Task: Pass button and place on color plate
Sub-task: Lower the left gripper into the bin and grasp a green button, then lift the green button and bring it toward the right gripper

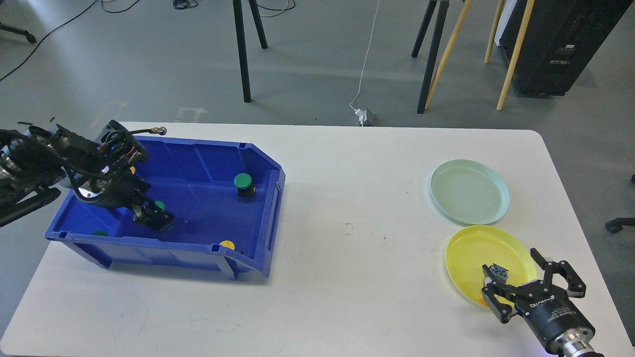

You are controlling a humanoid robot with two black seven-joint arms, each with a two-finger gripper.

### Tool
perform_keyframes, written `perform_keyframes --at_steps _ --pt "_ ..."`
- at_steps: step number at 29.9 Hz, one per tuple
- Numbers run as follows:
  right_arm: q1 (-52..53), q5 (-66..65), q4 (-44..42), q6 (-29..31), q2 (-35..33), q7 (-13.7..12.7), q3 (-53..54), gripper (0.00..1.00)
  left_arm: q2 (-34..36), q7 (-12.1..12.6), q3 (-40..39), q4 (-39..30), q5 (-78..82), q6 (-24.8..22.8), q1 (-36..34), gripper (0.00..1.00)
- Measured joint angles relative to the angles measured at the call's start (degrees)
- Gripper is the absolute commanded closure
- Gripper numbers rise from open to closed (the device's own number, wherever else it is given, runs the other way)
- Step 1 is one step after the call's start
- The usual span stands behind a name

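A blue bin (pixel 258 163) at the left holds a green button (pixel 242 181), a yellow button (pixel 227 245) at its front wall and a green button (pixel 159 205) in the middle. My left gripper (pixel 151 216) is low inside the bin, right at that middle green button; it is dark and I cannot tell its fingers apart. My right gripper (pixel 513 271) is open over the near edge of the yellow plate (pixel 471 258). A yellow-capped button (pixel 497 272) lies tipped on that plate, free of the fingers. A pale green plate (pixel 469 191) lies empty behind.
Another green cap (pixel 101 233) peeks out at the bin's front left corner. The bin stands on a white table (pixel 347 248). Tripod legs and a black cabinet stand on the floor beyond the table.
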Motion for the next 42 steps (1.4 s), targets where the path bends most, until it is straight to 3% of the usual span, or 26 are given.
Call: perform_keyframes --at_steps 12,20,21,23,27,37,42 --pt "-1.18 -0.19 -0.1 1.26 0.01 0.11 0.06 0.02 -5.79 0.0 0.21 8.5 -0.14 0.0 1.72 0.08" --pt "-1.99 -0.2 -0.1 2.04 0.01 0.18 0.28 0.02 -8.16 0.0 1.75 11.33 -0.1 0.0 2.33 0.29" --pt "-2.03 -0.2 -0.1 2.13 0.01 0.18 0.33 0.02 -8.23 0.0 2.15 11.43 -0.09 0.0 2.38 0.35" --pt "-2.09 -0.2 -0.1 2.23 0.01 0.19 0.43 0.02 -8.31 0.0 3.04 11.51 -0.08 0.0 2.38 0.7" --pt "-2.32 -0.2 -0.1 2.28 0.01 0.24 0.61 0.02 -8.31 0.0 3.84 11.55 -0.06 0.0 2.25 0.96" --pt "-2.46 -0.2 -0.17 2.39 0.02 0.68 0.64 0.02 -7.91 0.0 3.25 10.26 -0.4 -0.01 1.13 0.98" --pt "-1.93 -0.7 -0.16 2.51 -0.45 0.72 1.78 0.02 -6.53 0.01 2.22 6.13 -4.57 -0.01 -3.93 0.97"
